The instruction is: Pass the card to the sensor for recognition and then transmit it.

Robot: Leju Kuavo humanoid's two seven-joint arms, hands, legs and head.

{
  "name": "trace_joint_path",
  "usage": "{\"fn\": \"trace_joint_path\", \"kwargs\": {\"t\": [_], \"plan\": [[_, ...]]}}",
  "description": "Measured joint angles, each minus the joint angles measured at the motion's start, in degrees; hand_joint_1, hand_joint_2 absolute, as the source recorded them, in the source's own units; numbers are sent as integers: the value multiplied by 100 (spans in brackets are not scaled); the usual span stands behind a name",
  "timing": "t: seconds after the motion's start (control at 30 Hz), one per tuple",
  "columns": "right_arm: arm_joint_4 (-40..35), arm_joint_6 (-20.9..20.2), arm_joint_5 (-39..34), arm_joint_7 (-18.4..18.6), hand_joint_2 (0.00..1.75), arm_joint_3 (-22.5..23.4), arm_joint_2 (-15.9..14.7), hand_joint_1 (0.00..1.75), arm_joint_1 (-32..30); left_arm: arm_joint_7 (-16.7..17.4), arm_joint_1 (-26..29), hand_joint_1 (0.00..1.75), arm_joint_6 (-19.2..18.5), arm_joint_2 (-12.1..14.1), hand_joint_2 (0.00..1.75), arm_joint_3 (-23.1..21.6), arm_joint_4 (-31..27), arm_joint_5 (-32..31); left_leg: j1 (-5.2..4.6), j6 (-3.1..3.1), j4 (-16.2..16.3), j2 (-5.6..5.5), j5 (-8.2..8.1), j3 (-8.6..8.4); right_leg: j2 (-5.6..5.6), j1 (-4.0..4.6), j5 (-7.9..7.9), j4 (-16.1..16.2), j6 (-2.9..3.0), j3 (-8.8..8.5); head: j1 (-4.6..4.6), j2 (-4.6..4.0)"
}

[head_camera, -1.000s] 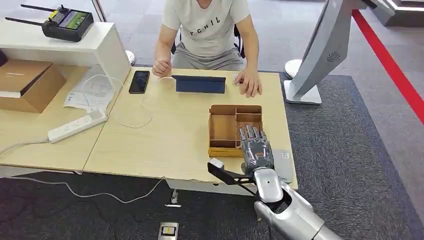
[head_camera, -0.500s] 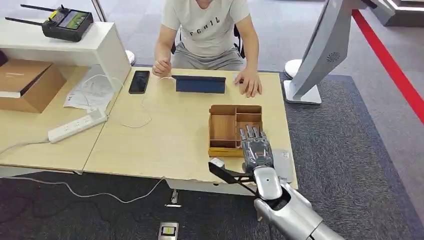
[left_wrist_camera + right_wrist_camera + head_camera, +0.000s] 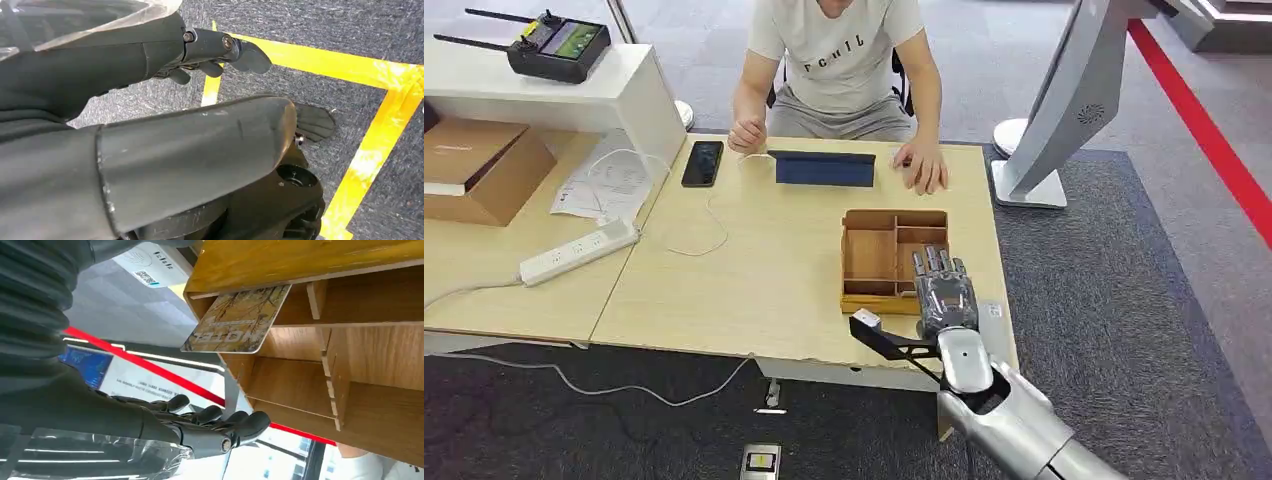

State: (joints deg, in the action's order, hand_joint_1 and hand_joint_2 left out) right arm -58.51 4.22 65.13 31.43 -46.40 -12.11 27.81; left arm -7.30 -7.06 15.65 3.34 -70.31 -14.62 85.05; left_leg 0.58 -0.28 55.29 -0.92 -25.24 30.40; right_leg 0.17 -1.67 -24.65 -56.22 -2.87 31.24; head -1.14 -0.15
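From the head view, our right hand hovers flat over the near edge of the wooden box, fingers straight, holding nothing. From the right wrist, the card leans inside the box. We should reach down slowly and pinch its edge.

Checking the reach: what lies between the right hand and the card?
Nothing: in the right wrist view, open air separates the right hand from the card leaning in the wooden organizer.

The right hand is held flat with fingers extended; the left hand is hung with fingers extended too.
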Motion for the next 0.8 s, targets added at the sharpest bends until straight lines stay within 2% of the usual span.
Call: {"fn": "trace_joint_path", "kwargs": {"t": [0.17, 0.2, 0.23, 0.27, 0.57, 0.6, 0.63, 0.67, 0.8], "plan": [[92, 94, -26, -18, 175, 0, -15, 0, 36, 0, 0, 0, -2, 0, 0, 0, 0, 0, 0, 0, 0, 0, 0, 0, 0, 0, 0, 0, 0, 0, 0, 0], [120, 131, -28, -42, 0, 2, -15, 0, 45, 4, 0, 0, 7, 0, 0, 0, 0, 0, 0, 0, 0, 0, 0, 0, 0, 0, 0, 0, 0, 0, 0, 0], [144, 162, -33, -70, 0, 2, -15, 0, 51, 15, 0, 0, 24, 0, 0, 0, 2, 0, 0, 0, 0, 0, 0, 0, 0, 0, 0, 0, 0, 0, 0, 0], [175, 195, -35, -103, 175, 2, -15, 0, 55, 17, 1, 0, 46, 0, 0, 0, 0, 0, 0, 0, 0, 0, 0, 0, 0, 0, 0, 0, 0, 0, 0, 0], [468, 336, -66, -358, 175, -7, 107, 0, 132, 13, 0, 0, 142, -13, 0, 0, 0, 39, 0, 0, 0, 0, 0, 0, 0, 0, 0, -1, 0, 0, 0, 0], [507, 347, -68, -374, 175, -7, 120, 35, 150, 15, 0, 0, 170, -15, 0, 0, 0, 48, 0, 0, 0, 0, 0, 1, 0, 0, 0, -1, 0, 0, 0, 0], [557, 352, -76, -400, 175, -9, 151, 129, 172, 17, 0, 0, 188, -18, 0, 0, 2, 55, 0, 0, 0, 0, 0, 1, 0, 0, 0, -1, 0, 0, 0, 0], [608, 356, -81, -422, 175, -9, 171, 175, 192, 20, 1, 0, 197, -20, 0, 0, 2, 66, 0, 0, 0, 0, 0, 0, 0, 0, 0, -1, 0, 0, 0, 0], [741, 356, -140, -433, 175, -18, 243, 175, 234, 33, 0, 0, 245, -31, 0, 0, 0, 77, 0, -1, 0, 0, 0, 1, 0, 0, 0, -1, 0, 0, 0, 0]]}}
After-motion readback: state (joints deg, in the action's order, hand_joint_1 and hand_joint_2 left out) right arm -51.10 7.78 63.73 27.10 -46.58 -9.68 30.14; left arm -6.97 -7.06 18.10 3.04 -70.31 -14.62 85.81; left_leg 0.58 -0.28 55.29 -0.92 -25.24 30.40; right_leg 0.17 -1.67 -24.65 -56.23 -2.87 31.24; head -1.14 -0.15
